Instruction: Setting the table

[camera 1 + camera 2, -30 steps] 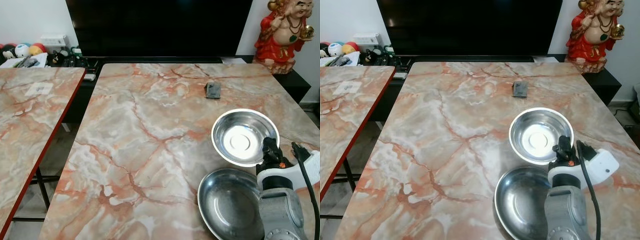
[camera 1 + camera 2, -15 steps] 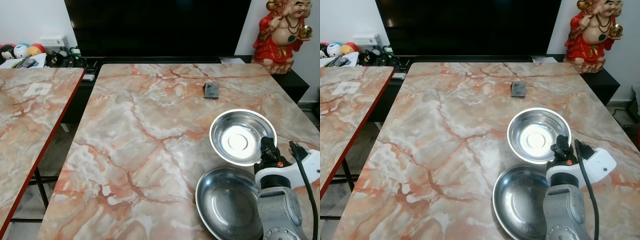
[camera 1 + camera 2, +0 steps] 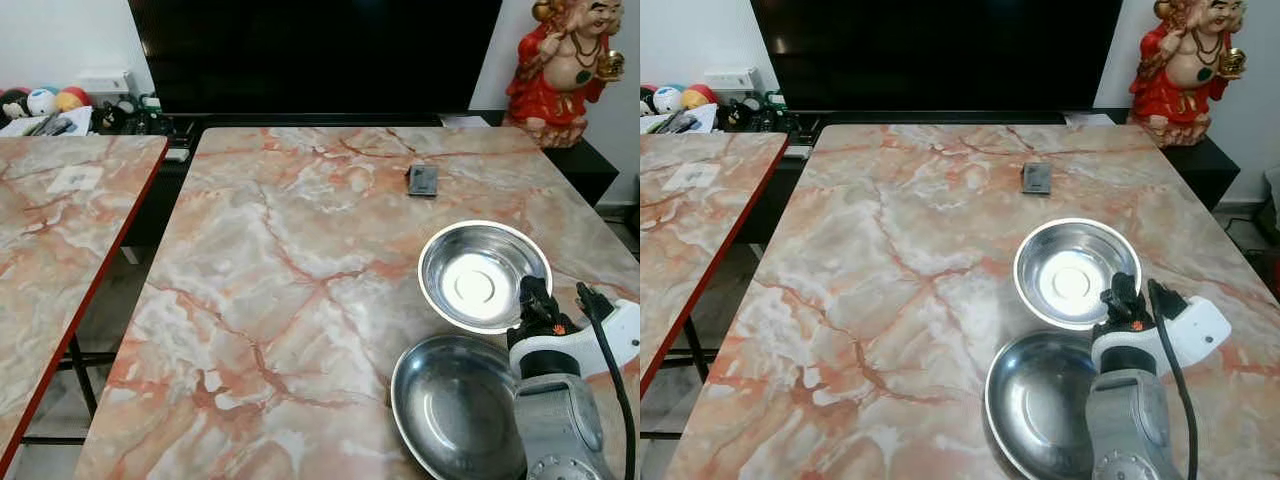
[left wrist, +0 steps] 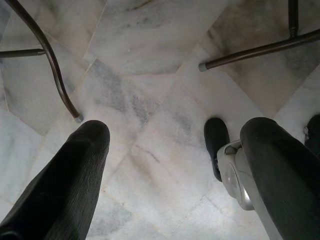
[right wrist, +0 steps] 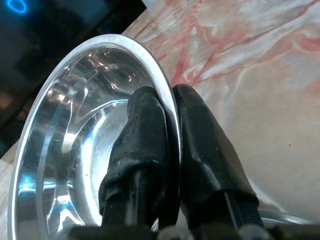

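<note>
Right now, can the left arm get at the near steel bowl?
Probably not as things stand. The left gripper hangs open over the floor, below table height, and the right arm sits right beside the near steel bowl, its right gripper pinching the far bowl.

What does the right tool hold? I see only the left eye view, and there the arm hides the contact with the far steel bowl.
Observer: In the right wrist view the right tool is shut on the rim of the far bowl, one finger inside, one outside.
Operator: Is the rim really between the fingers?
Observer: Yes, the bright rim edge runs down between the two black fingers and they press against it from both sides.
Operator: And where is the left tool?
Observer: The left tool hangs open over the pale marble floor, beside dark metal furniture legs.
Operator: Anything near it?
Observer: The robot's own foot shows just below that tool.
</note>
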Robot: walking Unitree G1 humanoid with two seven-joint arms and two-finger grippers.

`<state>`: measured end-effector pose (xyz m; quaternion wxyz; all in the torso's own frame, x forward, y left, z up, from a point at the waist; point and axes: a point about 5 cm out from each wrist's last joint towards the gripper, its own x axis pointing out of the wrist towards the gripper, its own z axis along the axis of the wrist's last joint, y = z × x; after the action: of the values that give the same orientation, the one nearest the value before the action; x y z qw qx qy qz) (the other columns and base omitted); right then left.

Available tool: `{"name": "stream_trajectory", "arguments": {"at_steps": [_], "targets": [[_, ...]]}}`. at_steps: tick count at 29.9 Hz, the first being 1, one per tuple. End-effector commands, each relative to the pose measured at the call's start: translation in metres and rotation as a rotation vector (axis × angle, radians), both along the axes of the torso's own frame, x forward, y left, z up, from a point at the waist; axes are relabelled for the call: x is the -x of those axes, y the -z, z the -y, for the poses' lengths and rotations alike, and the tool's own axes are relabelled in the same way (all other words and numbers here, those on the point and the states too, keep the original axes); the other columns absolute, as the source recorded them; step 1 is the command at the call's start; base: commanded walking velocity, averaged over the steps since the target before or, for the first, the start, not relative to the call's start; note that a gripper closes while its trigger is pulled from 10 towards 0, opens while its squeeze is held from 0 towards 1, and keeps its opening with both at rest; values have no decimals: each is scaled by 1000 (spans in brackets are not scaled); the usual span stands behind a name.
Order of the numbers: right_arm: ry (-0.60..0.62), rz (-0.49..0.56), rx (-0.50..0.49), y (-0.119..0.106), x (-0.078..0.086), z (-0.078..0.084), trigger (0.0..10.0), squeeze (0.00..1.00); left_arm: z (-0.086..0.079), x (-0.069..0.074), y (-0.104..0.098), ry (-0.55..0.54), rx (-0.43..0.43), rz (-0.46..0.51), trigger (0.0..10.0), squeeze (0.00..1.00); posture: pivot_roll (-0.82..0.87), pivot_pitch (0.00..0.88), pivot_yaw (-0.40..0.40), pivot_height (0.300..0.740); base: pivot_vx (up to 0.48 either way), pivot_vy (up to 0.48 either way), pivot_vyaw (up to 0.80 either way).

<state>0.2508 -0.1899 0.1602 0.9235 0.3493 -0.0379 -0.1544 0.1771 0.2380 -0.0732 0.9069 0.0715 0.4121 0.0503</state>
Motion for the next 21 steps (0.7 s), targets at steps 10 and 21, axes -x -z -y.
{"name": "stream_trajectory", "arguments": {"at_steps": [10,21], "targets": [[-9,29,-37,-6,-3,-6,10000,0,-1,3,1,4,-8,-14,10000,0,-15,102,-16,740,-96,0,0],[-3,36,-40,-7,-4,-6,10000,0,-2,4,1,5,-9,-14,10000,0,-16,105,-14,740,0,0,0]]}}
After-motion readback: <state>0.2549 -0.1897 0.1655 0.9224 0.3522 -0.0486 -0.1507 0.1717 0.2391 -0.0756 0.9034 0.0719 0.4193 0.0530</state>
